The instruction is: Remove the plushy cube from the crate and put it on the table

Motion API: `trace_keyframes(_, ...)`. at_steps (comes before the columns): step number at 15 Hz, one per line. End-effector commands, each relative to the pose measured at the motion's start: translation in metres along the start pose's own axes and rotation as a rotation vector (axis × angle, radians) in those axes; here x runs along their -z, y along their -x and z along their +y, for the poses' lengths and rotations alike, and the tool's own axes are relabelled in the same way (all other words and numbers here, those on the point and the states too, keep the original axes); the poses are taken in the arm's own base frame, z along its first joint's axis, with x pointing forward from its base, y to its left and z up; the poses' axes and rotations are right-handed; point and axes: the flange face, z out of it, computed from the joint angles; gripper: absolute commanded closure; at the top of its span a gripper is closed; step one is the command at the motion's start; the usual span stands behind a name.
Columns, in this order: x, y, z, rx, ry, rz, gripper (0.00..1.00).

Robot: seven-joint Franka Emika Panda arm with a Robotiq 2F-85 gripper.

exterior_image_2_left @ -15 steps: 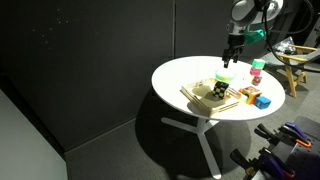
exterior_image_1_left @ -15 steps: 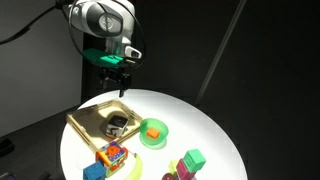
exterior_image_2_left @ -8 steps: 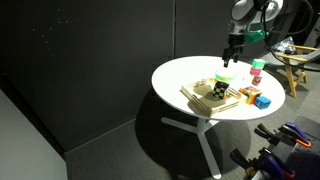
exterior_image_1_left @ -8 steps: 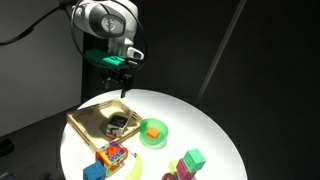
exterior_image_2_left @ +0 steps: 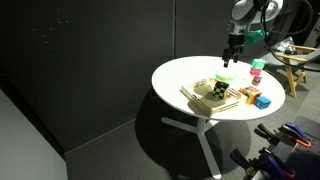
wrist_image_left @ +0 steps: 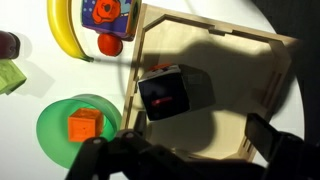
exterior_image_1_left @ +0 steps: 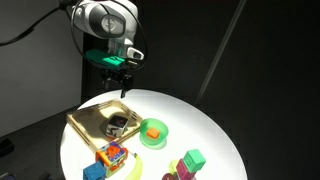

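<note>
The plushy cube (wrist_image_left: 174, 92), black and white with a small red mark, lies inside the tan wooden crate (wrist_image_left: 263, 52). It also shows in both exterior views (exterior_image_1_left: 118, 125) (exterior_image_2_left: 219, 90), in the crate (exterior_image_1_left: 85, 122) (exterior_image_2_left: 203, 97) on the round white table (exterior_image_1_left: 200, 130) (exterior_image_2_left: 180, 75). My gripper (exterior_image_1_left: 122, 84) (exterior_image_2_left: 229, 58) hangs well above the crate, empty. In the wrist view its dark fingers (wrist_image_left: 190, 150) stand wide apart at the bottom edge, open.
A round green bowl (wrist_image_left: 78, 128) (exterior_image_1_left: 153, 131) holds an orange block beside the crate. A banana (wrist_image_left: 66, 28), a colourful toy block (exterior_image_1_left: 111, 155), a blue cube (exterior_image_1_left: 93, 172) and green and pink blocks (exterior_image_1_left: 192, 160) lie on the table's near side.
</note>
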Motion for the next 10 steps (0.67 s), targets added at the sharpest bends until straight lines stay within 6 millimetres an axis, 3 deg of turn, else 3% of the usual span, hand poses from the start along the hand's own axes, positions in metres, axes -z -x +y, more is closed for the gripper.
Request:
trace_keyframes(1,0.001,0.004,0.009,-0.02,-0.006,0.018,0.0)
trace_keyframes(10,-0.028,0.01,0.034,0.027,-0.02,0.05,0.0)
